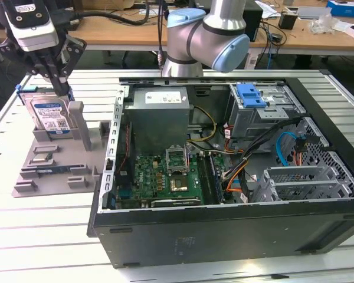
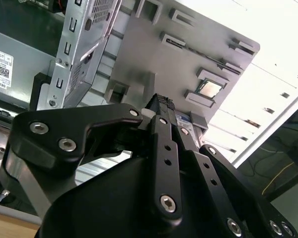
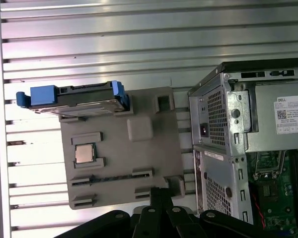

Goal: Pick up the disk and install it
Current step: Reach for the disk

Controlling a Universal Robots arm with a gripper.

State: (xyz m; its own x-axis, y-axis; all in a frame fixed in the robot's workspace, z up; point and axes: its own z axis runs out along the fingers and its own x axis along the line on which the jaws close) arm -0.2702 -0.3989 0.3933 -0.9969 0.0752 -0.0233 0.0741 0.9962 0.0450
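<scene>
Bright, even light; table (image 2: 278, 44) blown out w/ glare, second wrist view.

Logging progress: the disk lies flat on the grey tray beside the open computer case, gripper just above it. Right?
Not quite. The exterior view shows the disk standing on edge in the grey tray, not flat. The tray is beside the open computer case, and the gripper is just above the disk.
</scene>
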